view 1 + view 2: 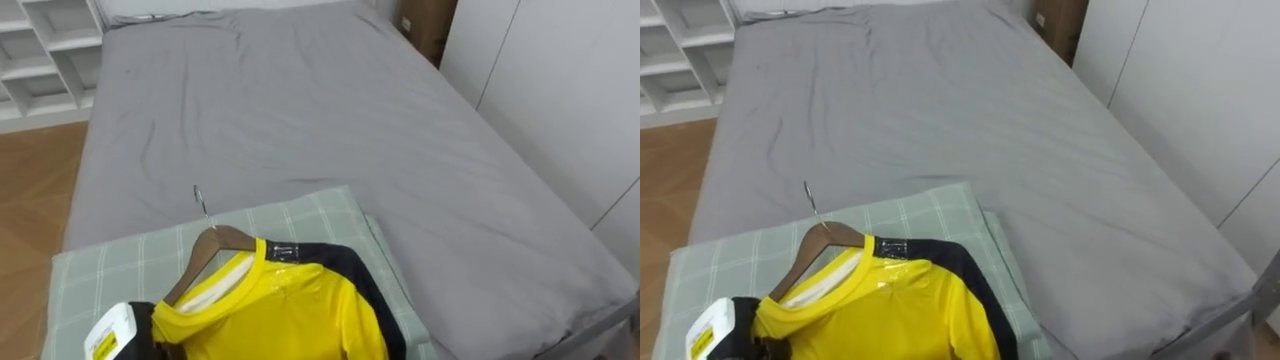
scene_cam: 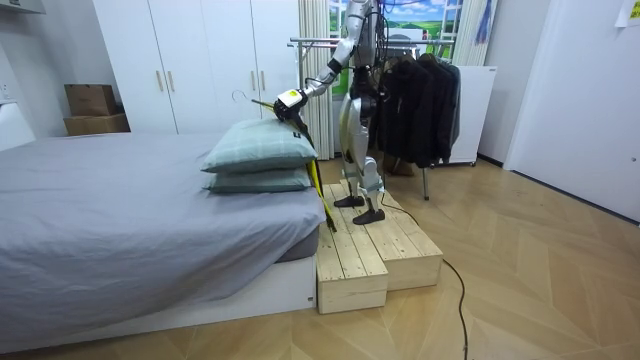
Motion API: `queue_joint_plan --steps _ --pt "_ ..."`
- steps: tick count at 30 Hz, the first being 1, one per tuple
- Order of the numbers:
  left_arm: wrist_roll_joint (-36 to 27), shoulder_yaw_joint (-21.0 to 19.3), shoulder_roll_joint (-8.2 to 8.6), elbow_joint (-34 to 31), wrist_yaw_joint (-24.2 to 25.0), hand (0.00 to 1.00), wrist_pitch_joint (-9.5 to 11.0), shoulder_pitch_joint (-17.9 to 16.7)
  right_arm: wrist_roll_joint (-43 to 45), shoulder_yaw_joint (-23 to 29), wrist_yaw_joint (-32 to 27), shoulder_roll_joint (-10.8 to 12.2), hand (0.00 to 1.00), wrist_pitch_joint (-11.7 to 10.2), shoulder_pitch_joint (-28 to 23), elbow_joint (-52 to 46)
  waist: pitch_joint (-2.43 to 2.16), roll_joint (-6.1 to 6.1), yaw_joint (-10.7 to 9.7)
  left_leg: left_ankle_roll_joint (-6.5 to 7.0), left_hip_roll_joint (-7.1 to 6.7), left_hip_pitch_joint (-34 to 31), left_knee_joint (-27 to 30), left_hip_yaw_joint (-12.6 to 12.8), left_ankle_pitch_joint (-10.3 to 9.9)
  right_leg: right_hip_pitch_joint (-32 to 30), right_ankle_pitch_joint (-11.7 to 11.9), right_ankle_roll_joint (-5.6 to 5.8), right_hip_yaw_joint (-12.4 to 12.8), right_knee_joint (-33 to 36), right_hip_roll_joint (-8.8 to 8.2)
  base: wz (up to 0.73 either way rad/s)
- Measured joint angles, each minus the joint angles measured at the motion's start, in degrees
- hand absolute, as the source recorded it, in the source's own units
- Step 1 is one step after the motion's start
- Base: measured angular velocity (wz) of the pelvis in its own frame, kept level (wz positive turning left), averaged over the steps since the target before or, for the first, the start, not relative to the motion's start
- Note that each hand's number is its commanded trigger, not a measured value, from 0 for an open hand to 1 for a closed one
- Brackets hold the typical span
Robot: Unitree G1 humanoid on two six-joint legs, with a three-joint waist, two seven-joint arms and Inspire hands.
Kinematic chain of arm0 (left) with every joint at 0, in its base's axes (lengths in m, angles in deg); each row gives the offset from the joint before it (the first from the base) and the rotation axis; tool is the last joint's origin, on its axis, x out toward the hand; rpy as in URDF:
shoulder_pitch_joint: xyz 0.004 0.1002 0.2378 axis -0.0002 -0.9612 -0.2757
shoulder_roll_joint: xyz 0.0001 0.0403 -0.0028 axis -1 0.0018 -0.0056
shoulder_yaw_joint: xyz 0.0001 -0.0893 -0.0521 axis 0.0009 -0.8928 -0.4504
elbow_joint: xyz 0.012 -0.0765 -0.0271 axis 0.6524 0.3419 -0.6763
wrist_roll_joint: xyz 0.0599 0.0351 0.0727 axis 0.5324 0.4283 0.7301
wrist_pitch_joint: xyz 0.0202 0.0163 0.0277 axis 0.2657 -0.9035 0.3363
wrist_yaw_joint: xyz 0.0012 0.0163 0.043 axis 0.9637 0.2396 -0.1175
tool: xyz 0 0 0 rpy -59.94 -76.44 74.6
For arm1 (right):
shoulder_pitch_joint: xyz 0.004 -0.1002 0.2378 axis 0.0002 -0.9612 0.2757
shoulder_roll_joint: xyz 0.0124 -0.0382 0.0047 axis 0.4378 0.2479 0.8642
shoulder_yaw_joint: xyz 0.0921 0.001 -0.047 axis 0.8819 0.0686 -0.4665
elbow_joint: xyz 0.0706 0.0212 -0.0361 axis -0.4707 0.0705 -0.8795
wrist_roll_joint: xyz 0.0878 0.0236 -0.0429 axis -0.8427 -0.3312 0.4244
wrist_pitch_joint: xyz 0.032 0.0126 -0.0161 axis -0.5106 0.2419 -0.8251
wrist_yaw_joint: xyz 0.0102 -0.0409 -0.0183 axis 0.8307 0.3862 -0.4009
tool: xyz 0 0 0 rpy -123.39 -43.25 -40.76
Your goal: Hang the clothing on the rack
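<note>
The yellow jersey (image 1: 290,310) on its wooden hanger (image 1: 200,258) is held just above the checked pillow (image 1: 120,260) at six o'clock. The left hand (image 1: 112,338) is at its collar, holding it. A loose hold could let the jersey slide off toward five o'clock.

Wooden hanger (image 1: 222,238), glossy yellow shirt (image 1: 290,310), matt grey bedsheet (image 1: 300,120).

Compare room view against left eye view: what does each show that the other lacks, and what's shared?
Room view: the robot standing on a wooden platform at the bed's pillow end, a clothes rack with dark garments behind it, white wardrobes. Left eye view: the wooden hanger inside the garment's collar, white shelving past the bed. Both: the grey bed, green checked pillows, the yellow garment, the left hand at it.
</note>
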Motion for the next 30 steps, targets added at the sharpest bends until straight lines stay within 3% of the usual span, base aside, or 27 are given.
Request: queue_joint_plan --steps 7,22,30 --pt "0.53 -0.01 0.4 -10.85 0.0 1.0 -0.12 -3.85 -1.65 3.57 0.8 -0.01 0.0 0.09 0.5 0.65 -0.23 0.16 0.93 -0.03 -0.09 0.77 0.01 -0.76 0.02 1.01 -0.01 -0.01 -0.44 -0.28 -0.06 0.04" --pt "0.47 -0.01 0.4 -12.2 0.0 1.0 -0.23 -4.17 -4.58 6.72 2.43 0.11 0.0 1.22 0.37 0.26 -0.44 -0.09 0.78 -0.03 -0.1 2.24 0.0 -0.82 0.02 2.6 -0.11 -0.01 -0.38 -0.37 -0.06 0.0" --pt "0.55 -0.01 0.23 -16.21 -0.61 1.0 -0.49 -4.17 -4.48 8.96 0.29 -0.16 0.0 1.1 0.18 1.03 -0.76 1.29 0.19 -0.03 -0.09 2.68 -0.08 -0.93 0.02 3.02 -0.11 -0.01 -0.39 -0.31 -0.04 0.0"
